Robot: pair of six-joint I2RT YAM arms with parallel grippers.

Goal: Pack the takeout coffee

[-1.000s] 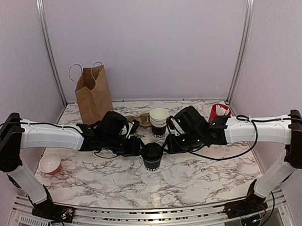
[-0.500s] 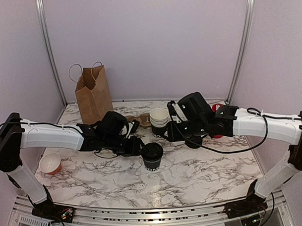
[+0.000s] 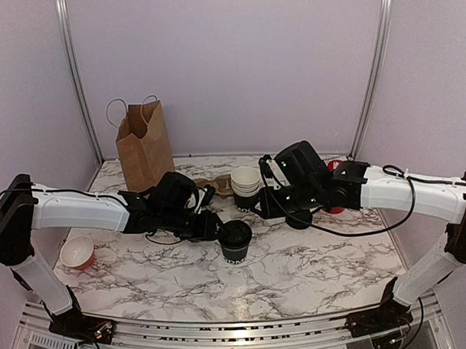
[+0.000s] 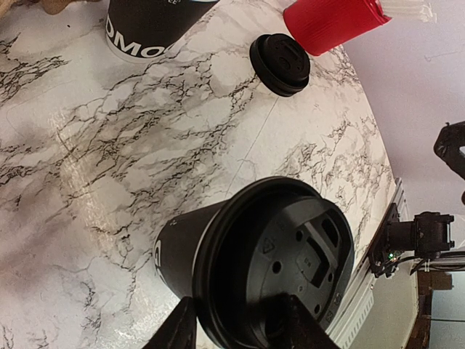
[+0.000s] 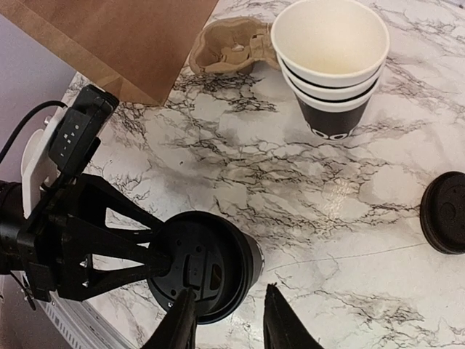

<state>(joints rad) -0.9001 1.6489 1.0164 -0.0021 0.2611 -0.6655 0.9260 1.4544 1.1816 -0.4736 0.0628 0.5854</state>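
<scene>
Marble-patterned table (image 3: 313,271) carries: paper bag (image 3: 144,147) upright at rear left, cardboard cup carrier (image 3: 216,184), stack of cups (image 3: 246,188), loose lid (image 5: 445,212), red cup (image 4: 330,22), small bowl (image 3: 77,252), lidded black cup (image 3: 235,242).

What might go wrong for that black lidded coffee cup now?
The left pincer pinches the black paper takeout cup near its plastic lid, so the lid might pop off or the cup tip. The right pincer hangs open beside the stack of white-rimmed cups; a swing may topple them.

Left end effector (image 5: 157,254) clamps the takeout coffee (image 3: 235,240); right end effector (image 5: 229,294) hovers parted.
</scene>
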